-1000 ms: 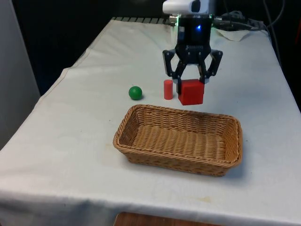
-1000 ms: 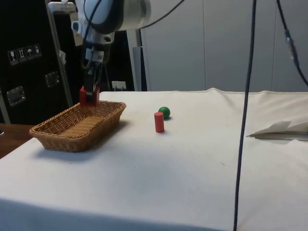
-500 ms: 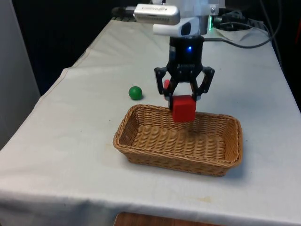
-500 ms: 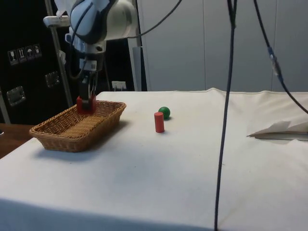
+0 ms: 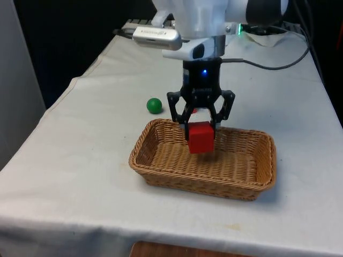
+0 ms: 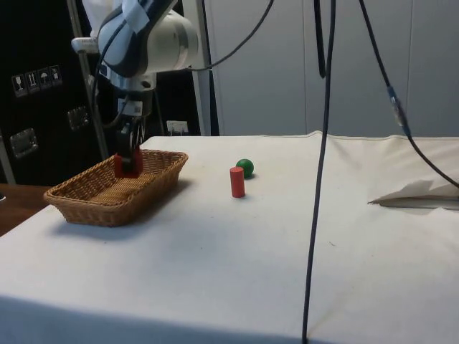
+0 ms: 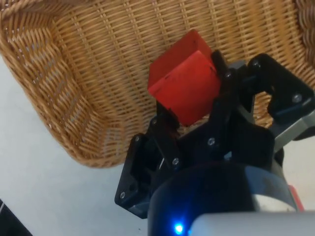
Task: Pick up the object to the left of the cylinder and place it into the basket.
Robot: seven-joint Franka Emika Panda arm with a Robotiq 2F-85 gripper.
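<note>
Gripping the cube (image 5: 201,137), the gripper (image 5: 200,127) hangs directly above the basket (image 5: 264,166) floor, cube lowermost.

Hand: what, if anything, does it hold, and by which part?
The hand holds the red cube by two opposite side faces, above the basket.

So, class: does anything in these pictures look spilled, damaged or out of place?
Nothing stands out. The gripper holds the red cube over the basket; the green ball and the upright red cylinder sit on the cloth.
</note>
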